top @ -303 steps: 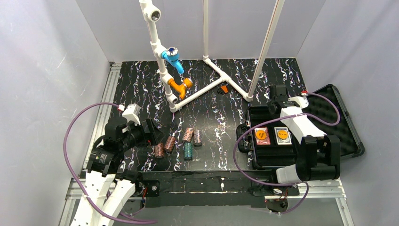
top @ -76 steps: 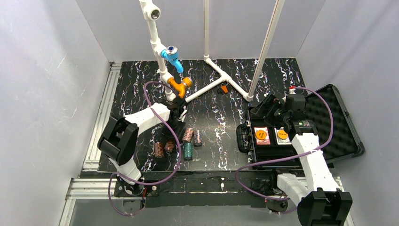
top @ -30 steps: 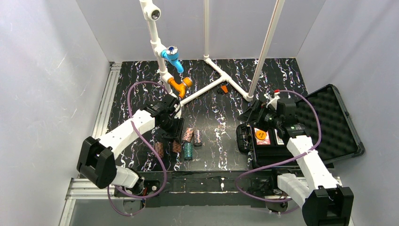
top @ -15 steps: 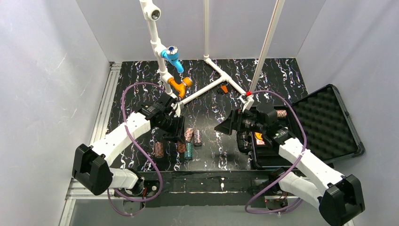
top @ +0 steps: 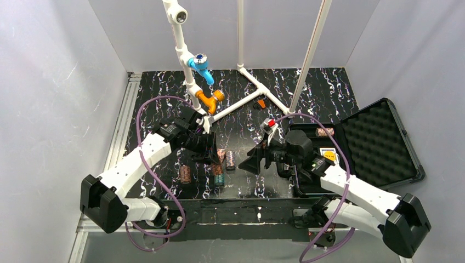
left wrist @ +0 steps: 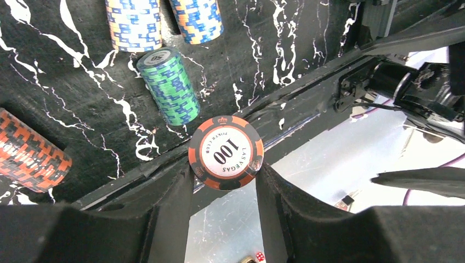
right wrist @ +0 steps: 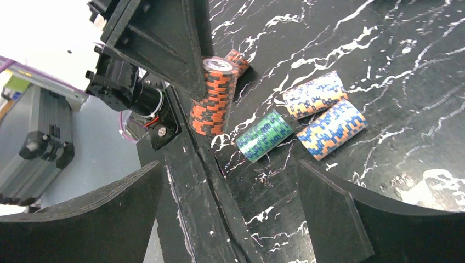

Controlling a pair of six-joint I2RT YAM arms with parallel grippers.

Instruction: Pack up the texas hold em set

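Note:
My left gripper (top: 213,155) (left wrist: 225,171) is shut on an orange-black stack of poker chips (left wrist: 225,153) (right wrist: 215,96), its top chip marked 100, well above the mat. Below it lie a green stack (left wrist: 168,86) (top: 219,177), two blue-orange stacks (left wrist: 135,24) (right wrist: 332,129) and another orange-black stack (left wrist: 30,154) (top: 185,174). My right gripper (top: 254,163) (right wrist: 230,219) hangs open to the right of these stacks, with nothing between its fingers. The black case (top: 378,143) lies open at the right. It holds a chip stack (top: 324,131) and a card deck (top: 329,155).
A white pipe frame (top: 241,104) with blue (top: 200,68) and orange (top: 209,99) fittings stands at the back of the mat. The table's front rail (top: 247,216) runs close in front of the chips. White walls close in both sides.
My right arm has swung left from the case to the chip stacks, jaws still open. My left gripper has shifted slightly right, now shut on the orange-black stack.

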